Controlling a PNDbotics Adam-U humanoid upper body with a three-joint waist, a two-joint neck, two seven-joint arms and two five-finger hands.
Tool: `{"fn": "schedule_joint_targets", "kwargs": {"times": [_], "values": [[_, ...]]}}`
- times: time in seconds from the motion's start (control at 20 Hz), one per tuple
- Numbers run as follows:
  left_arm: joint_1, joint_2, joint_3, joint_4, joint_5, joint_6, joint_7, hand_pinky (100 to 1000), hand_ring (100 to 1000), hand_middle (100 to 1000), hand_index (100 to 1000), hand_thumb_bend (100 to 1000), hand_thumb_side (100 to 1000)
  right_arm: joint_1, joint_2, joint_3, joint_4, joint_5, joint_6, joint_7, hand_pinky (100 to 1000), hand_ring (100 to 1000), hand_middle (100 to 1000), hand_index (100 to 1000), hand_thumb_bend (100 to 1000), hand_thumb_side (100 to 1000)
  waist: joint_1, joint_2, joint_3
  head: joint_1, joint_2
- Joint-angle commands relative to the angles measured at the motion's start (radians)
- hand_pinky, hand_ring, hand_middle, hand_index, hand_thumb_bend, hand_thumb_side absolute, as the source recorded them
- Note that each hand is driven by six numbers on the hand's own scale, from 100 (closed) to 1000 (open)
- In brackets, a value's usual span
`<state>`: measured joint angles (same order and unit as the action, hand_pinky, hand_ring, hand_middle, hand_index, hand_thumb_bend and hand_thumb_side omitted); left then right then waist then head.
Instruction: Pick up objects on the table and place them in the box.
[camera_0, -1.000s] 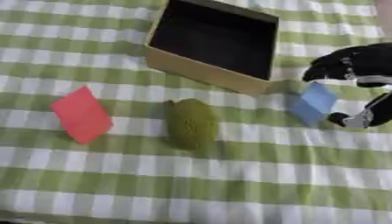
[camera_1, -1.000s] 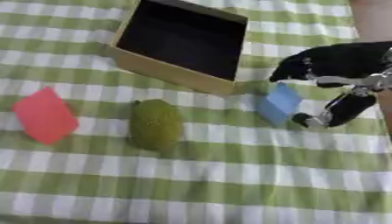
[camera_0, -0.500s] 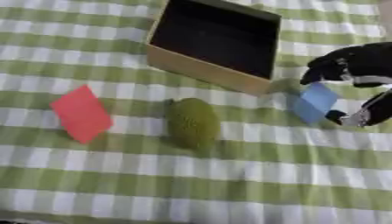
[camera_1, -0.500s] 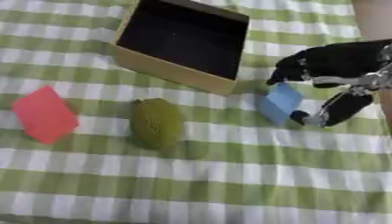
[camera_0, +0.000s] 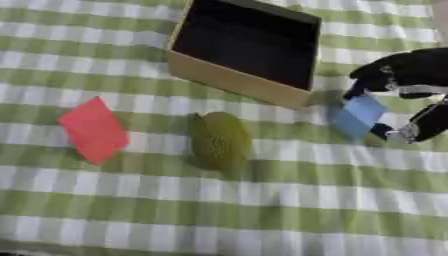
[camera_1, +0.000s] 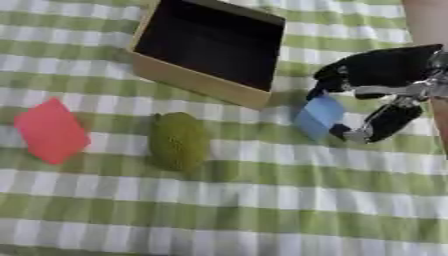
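Right eye view: right robot hand arches over, apparently pinching the blue block between curled fingers.

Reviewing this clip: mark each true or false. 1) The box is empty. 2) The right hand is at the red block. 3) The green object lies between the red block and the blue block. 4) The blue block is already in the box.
1) True: the box holds nothing visible.
2) False: the right hand has its fingers curled round the blue block; the red block lies untouched.
3) True: the green object lies between them.
4) False: it is beside the box, outside it.
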<state>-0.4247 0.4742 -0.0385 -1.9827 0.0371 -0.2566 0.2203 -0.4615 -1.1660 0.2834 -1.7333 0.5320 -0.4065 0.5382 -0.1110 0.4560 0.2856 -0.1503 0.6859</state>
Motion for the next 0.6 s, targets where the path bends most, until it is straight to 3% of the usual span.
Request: {"fn": "schedule_joint_targets", "kwargs": {"times": [0.05, 0.3, 0.6], "values": [[-0.011, 0.022, 0.004, -0.017, 0.005, 0.003, 0.001, 741, 740, 723, 882, 100, 678, -0.01, -0.018, -0.007, 0.009, -0.012, 0.006, -0.005, 921, 953, 689, 822, 100, 485, -0.008, -0.008, 0.0, -0.001, 0.005], [-0.009, 0.022, 0.004, -0.017, 0.005, 0.006, 0.001, 742, 740, 723, 882, 100, 678, -0.02, -0.016, -0.019, -0.004, -0.014, 0.026, -0.046, 903, 918, 575, 751, 100, 478, -0.008, -0.014, -0.002, -0.001, 0.008], [-0.004, 0.021, 0.006, -0.017, 0.006, 0.006, 0.003, 743, 739, 722, 882, 100, 677, -0.034, -0.016, -0.038, -0.032, -0.002, 0.052, -0.105, 894, 896, 521, 716, 100, 476, -0.007, -0.023, -0.005, 0.002, 0.01]]}}
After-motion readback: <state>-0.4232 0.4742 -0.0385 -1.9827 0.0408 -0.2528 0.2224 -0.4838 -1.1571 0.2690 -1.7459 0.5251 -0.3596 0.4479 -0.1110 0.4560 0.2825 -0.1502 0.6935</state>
